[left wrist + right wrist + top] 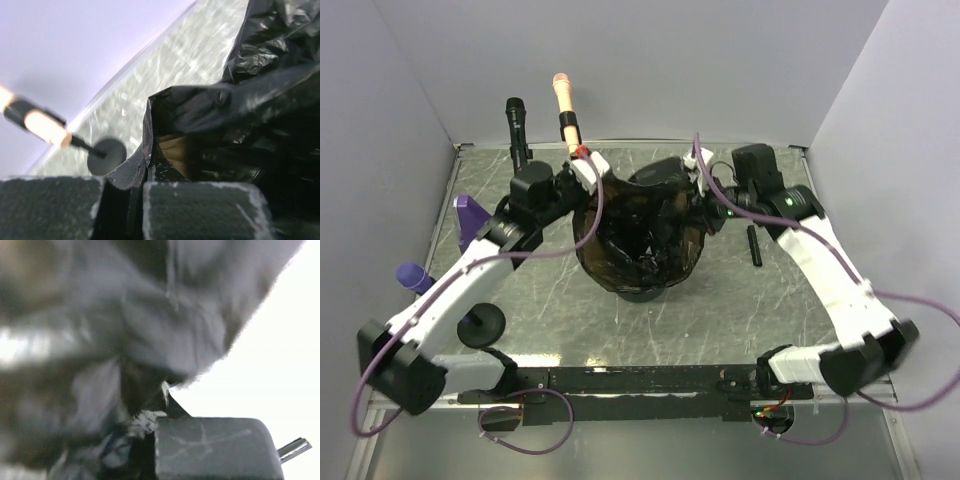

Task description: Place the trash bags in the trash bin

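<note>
Trash bag [640,235]: black film stretched between the two arms over the middle of the surface [740,320], mouth upward, with crumpled folds sagging inside.
Trash bin [642,293]: almost wholly hidden. The dark rounded form under the bag's near side is probably the bin. I cannot tell whether the film sits in it or only drapes over it.
Left gripper [588,172]: jaws closed on the bag's far-left rim. The wrist view shows a fold of film pinched between the pads [200,210].
Right gripper [703,190]: jaws closed on the opposite rim. Its wrist view is blurred, but film bunches against the pad [215,445].
Step in hand: likely spreading the mouth and seating the bag in the bin.
Doing it well: hold both pinches firm, move the arms level and together, and hold the mouth wider than the bin's rim. Let the sagging middle drop inside before either side is released.
Risk: thin film may slip or tear if the arms pull too far apart.
Clearance: the peach-headed microphone [563,100] stands just behind the left gripper, and a thin black stick [754,245] lies near the right arm.
</note>
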`<state>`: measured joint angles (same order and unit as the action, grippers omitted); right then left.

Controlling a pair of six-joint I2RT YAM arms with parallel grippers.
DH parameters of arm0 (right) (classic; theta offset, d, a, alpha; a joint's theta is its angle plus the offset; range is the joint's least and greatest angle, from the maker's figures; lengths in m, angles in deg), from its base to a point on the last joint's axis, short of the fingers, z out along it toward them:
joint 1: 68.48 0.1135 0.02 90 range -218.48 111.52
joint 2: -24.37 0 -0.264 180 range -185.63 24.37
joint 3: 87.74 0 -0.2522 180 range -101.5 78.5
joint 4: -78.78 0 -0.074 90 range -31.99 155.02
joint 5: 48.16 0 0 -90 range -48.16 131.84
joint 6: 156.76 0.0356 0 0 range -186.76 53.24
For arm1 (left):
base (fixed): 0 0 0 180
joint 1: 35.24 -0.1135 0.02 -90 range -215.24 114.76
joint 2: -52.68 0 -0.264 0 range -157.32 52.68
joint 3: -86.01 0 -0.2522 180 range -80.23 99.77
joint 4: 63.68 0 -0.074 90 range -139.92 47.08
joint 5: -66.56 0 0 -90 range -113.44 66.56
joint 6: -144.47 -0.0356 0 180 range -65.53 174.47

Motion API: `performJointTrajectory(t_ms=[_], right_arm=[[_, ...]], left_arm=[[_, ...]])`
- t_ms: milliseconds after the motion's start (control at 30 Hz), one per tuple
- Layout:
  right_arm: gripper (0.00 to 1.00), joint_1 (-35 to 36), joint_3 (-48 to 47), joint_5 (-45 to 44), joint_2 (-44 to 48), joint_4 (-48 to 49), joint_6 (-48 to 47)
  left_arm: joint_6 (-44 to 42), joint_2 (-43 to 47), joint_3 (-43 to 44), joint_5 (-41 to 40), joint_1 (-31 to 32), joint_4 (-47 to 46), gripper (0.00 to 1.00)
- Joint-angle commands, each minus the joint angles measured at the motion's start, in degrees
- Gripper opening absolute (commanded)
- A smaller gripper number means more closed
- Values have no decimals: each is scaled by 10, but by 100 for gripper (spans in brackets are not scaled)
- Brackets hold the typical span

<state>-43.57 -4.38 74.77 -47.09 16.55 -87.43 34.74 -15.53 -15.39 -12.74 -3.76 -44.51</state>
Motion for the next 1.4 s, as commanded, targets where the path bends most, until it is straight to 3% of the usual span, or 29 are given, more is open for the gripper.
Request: performJointTrajectory(t_ms=[0, 167, 433, 900, 1000, 1067, 1200, 1300, 1367], right_arm=[[0, -53, -54, 39, -63, 0, -23], [4, -97, -81, 89, -128, -12, -14], [10, -105, -61, 141, -218, -21, -10], [12, -105, 112, 153, -214, -25, 20], [21, -108, 113, 156, -196, -33, 19], [29, -114, 106, 150, -183, -42, 14], [39, -131, 77, 119, -161, -82, -19], [41, -168, 51, 115, -131, -127, -70], [43, -202, 82, 135, -70, -104, -110]], left_arm=[[56, -60, 24, 20, -53, -11, 1], [87, -149, 84, 85, -73, -8, 1], [164, -264, 136, 172, -81, 31, 6], [153, -153, -53, 175, -105, 51, 5], [146, -135, -67, 187, -115, 64, 15], [143, -113, -71, 191, -124, 68, 34], [123, -45, -89, 140, -141, 54, 54], [34, 9, -101, 105, -153, 84, 60], [-41, 63, -131, 82, -161, 95, 61]])
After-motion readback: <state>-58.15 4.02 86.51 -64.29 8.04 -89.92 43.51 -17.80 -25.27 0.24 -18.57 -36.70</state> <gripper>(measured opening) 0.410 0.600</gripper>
